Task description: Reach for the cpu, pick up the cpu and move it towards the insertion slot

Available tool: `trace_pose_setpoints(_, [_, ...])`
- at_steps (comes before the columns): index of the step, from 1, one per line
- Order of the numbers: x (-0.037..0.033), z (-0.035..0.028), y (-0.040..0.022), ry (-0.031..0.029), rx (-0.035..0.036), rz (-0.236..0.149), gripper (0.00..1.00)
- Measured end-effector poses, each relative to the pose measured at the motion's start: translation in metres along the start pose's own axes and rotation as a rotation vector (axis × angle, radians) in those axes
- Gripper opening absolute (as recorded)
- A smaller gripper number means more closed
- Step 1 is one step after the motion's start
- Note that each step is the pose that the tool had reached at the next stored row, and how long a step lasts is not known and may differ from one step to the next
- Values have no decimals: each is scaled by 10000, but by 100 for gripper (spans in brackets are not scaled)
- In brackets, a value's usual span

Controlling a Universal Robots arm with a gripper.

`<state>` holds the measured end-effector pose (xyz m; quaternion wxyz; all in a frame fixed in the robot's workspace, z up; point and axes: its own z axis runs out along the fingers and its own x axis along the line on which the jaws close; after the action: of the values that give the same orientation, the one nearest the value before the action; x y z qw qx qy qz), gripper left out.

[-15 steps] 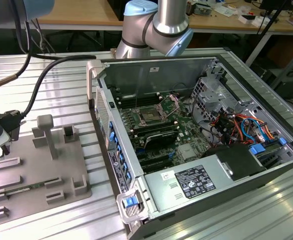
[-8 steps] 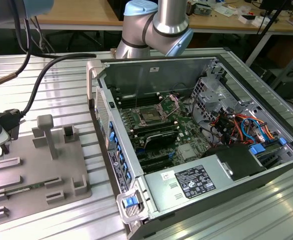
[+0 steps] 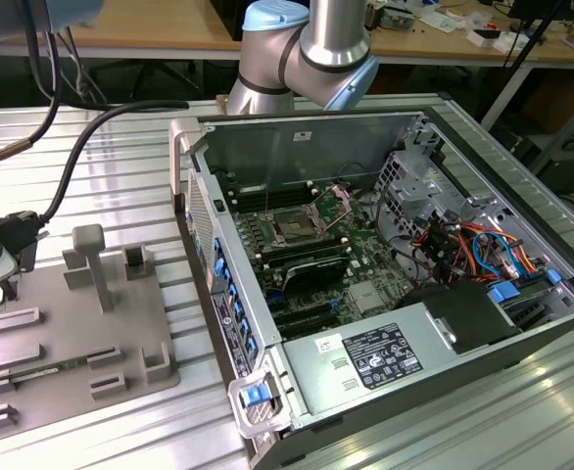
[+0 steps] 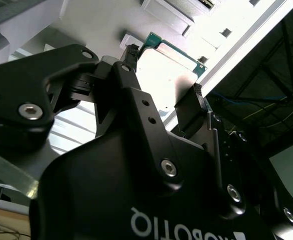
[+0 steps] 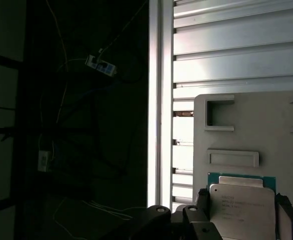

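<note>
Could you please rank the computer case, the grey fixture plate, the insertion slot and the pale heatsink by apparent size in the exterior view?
1. computer case
2. grey fixture plate
3. insertion slot and pale heatsink: they look about alike, so I would not rank them.

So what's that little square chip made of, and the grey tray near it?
The cpu has a pale, dull-shiny lid, likely metal, on a thin green board. The grey tray looks matte and moulded, probably plastic, though painted metal is possible.
</note>
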<state>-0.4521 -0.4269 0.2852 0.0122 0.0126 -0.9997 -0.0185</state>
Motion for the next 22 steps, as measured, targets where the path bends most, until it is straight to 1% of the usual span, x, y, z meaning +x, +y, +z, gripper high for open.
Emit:
trace_pose_setpoints(7, [1, -25, 2, -3, 1, 1, 55])
trace_pose_setpoints(16, [1, -76, 3, -3, 1, -1, 55])
trace_pose_setpoints(22, [2, -88, 3, -4, 1, 0, 55])
